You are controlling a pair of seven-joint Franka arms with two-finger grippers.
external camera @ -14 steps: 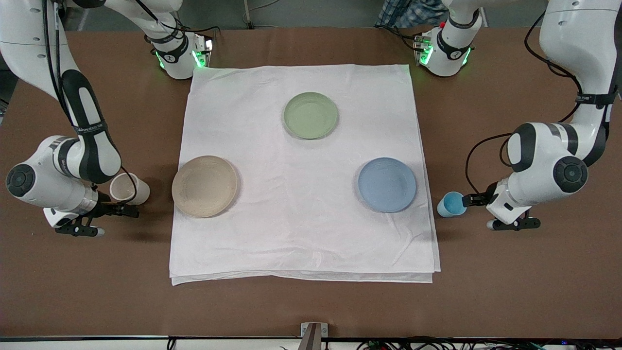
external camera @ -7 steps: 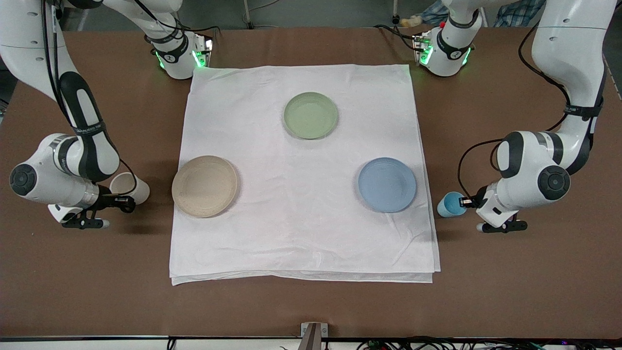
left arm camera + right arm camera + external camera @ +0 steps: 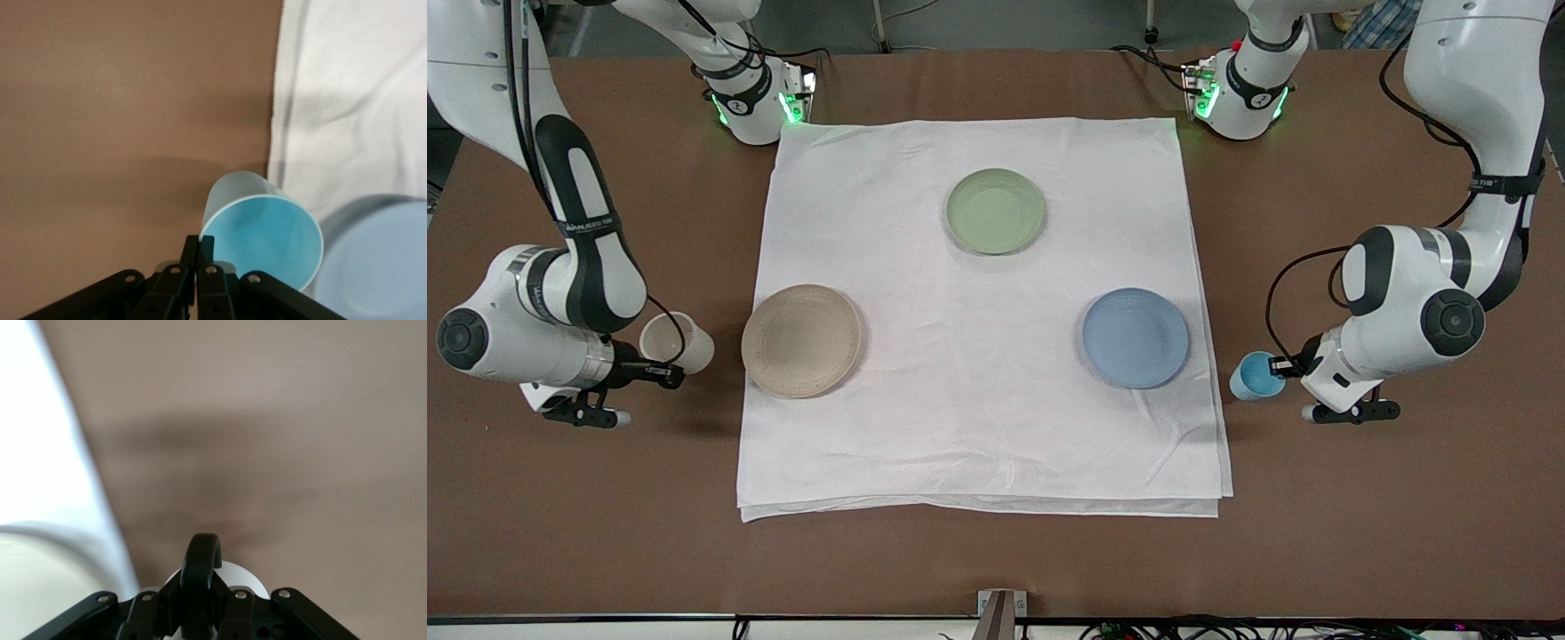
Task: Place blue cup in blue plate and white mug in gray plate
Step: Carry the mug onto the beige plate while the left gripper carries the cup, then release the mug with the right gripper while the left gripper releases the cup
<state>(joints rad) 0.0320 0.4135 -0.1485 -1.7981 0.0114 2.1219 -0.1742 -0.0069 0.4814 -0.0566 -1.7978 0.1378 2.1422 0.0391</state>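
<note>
Brown matte covering spans the whole bench (image 3: 1360,533), and a white cloth (image 3: 978,418) lies over its middle with creases along the edge nearest the front camera. On the cloth we see three plates well apart: the gray plate (image 3: 802,340) toward the right arm's end, the blue plate (image 3: 1136,337) toward the left arm's end, and a sage-green plate (image 3: 995,211) farther from the front camera than both.

From the front we find the blue cup (image 3: 1255,375) tilted over the bare brown surface just off the cloth's edge, beside the blue plate, with the left gripper (image 3: 1285,365) at its rim. The white mug (image 3: 677,342) is likewise tilted over the brown surface beside the gray plate, at the right gripper (image 3: 663,374).

The wrist views give us what the front view cannot. In the left wrist view the left gripper's fingers (image 3: 200,257) are pressed together on the blue cup's (image 3: 263,230) rim, one finger outside the wall; the cup's open mouth faces the camera, and the cloth (image 3: 353,100) and the blue plate's (image 3: 380,267) edge lie below it. In the right wrist view the right gripper (image 3: 200,593) pinches the white mug, and a black loop stands up between the fingers, while the mug's pale body is mostly hidden.

Along the bench's edge where the bases stand, we see green lights glowing on both bases and cables trailing off.
</note>
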